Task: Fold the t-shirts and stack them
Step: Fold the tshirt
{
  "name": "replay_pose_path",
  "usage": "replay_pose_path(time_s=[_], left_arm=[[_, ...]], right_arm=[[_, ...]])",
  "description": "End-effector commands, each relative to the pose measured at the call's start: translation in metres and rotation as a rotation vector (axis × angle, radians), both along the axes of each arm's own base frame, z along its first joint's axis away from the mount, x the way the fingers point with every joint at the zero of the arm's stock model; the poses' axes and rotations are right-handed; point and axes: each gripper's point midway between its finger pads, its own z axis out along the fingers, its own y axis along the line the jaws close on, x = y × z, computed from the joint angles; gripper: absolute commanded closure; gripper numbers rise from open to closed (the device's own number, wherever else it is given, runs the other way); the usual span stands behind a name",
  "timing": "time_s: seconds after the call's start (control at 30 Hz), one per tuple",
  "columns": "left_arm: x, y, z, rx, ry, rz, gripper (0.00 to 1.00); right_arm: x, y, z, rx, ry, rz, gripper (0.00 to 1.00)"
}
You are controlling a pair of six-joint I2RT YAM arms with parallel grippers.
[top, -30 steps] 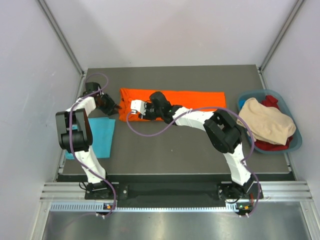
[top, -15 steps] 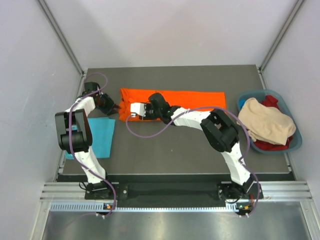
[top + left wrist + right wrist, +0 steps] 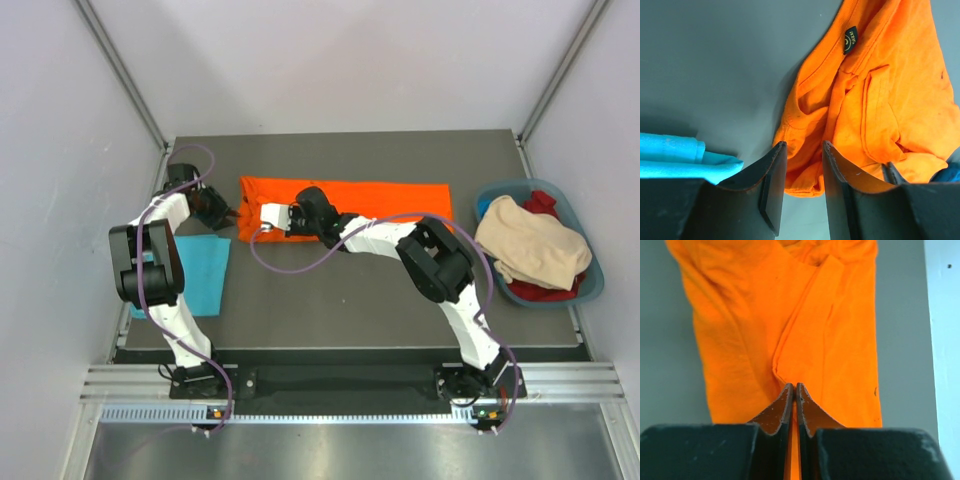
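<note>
The orange t-shirt lies folded in a long strip across the far middle of my dark grey desk. The turquoise t-shirt lies folded at the left, partly under the left arm: two shirts. My right pincer is shut tip to tip over an orange ridge at the strip's left end. My left pincer stands half open beside it, over the hem. One blue basket on the right holds heaped beige and red cloth I cannot count. Pale walls enclose three sides.
</note>
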Motion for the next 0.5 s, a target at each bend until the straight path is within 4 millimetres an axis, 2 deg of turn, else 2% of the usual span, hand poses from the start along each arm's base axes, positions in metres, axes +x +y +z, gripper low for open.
replay_pose_path(time_s=[0.0,0.13,0.33,0.4,0.47], left_arm=[[0.008,0.008,0.029,0.029,-0.074,0.001,0.60],[0.009,0.008,0.026,0.029,-0.070,0.005,0.60],[0.008,0.013,0.027,0.061,-0.068,0.012,0.60],[0.006,0.014,0.027,0.071,-0.064,0.015,0.60],[0.006,0.014,0.028,0.073,-0.066,0.015,0.60]], right_arm=[[0.008,0.018,0.038,0.095,-0.084,-0.014,1.00],[0.012,0.020,0.044,0.124,-0.099,-0.036,1.00],[0.044,0.005,0.051,0.186,-0.104,-0.189,1.00],[0.056,-0.006,0.048,0.202,-0.081,-0.249,1.00],[0.061,-0.007,0.046,0.224,-0.053,-0.274,1.00]])
